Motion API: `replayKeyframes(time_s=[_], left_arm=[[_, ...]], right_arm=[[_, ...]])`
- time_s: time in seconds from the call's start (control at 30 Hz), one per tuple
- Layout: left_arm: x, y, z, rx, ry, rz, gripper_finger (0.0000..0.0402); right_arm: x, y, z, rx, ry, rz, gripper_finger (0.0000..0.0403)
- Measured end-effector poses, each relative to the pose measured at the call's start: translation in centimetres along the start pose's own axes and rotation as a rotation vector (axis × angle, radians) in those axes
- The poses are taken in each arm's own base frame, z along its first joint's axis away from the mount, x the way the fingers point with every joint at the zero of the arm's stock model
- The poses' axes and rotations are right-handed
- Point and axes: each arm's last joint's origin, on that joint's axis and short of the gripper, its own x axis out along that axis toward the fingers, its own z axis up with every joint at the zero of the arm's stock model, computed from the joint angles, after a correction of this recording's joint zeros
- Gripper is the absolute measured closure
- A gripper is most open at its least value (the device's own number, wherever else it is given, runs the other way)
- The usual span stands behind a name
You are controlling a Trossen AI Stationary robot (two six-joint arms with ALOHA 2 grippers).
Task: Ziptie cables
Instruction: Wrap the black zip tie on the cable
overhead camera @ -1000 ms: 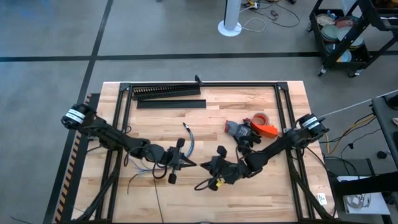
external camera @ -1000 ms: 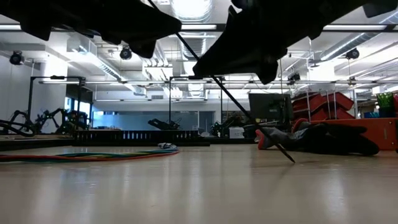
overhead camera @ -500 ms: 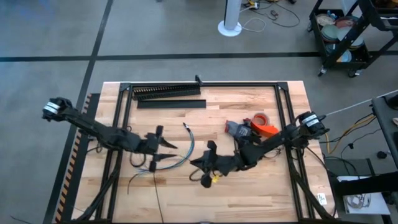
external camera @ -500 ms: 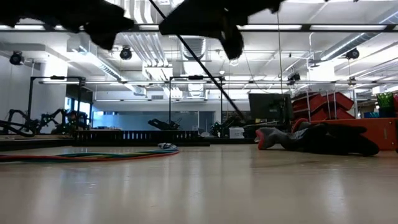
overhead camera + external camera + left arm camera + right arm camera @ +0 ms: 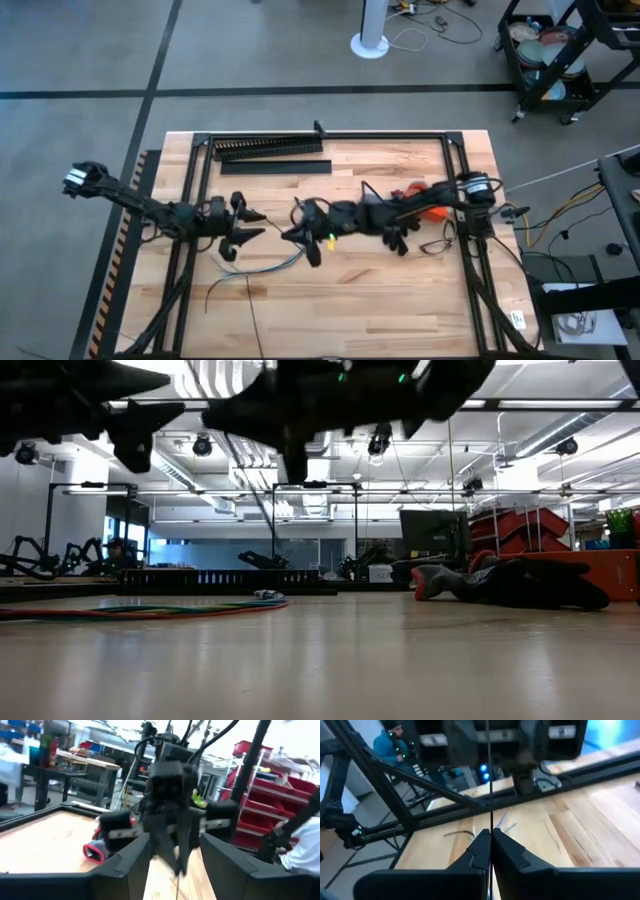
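1. Both my arms have lifted and swung toward the far half of the table [image 5: 400,300] in the last second. A second ago they were a little nearer the front edge; now they face each other across the middle.
2. My right gripper [image 5: 297,232] is clenched on a ziptie [image 5: 490,785]. The right wrist view shows the thin strip pinched between the closed fingers [image 5: 480,851] and standing straight out.
3. My left gripper [image 5: 248,222] is released, its fingers [image 5: 120,870] spread wide, aimed at the right gripper across a short gap.
4. The cables [image 5: 265,266] lie on the wood just nearer the front than both grippers, a loose pale loop, untouched. My judgement: nothing is tied yet; the ziptie is merely carried, and the cables need gathering first.
5. Around: the black duct [image 5: 266,148] and a dark strip [image 5: 275,167] along the far edge, an orange tape roll [image 5: 425,192] and dark gloves [image 5: 510,582] under my right arm.
6. Nothing blocks the cables, but the grippers sit close together, so they could collide.
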Motion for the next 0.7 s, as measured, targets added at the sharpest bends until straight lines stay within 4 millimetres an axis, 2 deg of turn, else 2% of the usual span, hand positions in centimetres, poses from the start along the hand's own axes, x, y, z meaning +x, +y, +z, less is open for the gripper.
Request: replayKeyframes(time_s=[0.1,0.2,0.37,0.5,0.7], left_arm=[[0.3,0.4,-0.2,-0.031,0.012,0.029,0.0247],[0.5,0.5,-0.5,-0.079,0.021,0.046,0.0252],[0.5,0.6,-0.3,-0.109,-0.001,0.082,0.0255],[0.4,0.8,-0.2,-0.142,-0.024,0.136,0.0258],[0.3,0.8,0.0,-0.180,-0.040,0.137,0.0292]], right_arm=[[1.2,-2.0,-0.7,0.018,0.006,0.020,0.0403],[2.3,-3.2,-1.1,0.026,-0.018,0.061,0.0403],[3.1,-3.5,-0.2,0.016,-0.078,0.133,0.0403],[3.2,-4.0,-0.5,0.013,-0.059,0.118,0.0403],[3.0,-4.7,-0.1,0.034,-0.069,0.103,0.0403]])
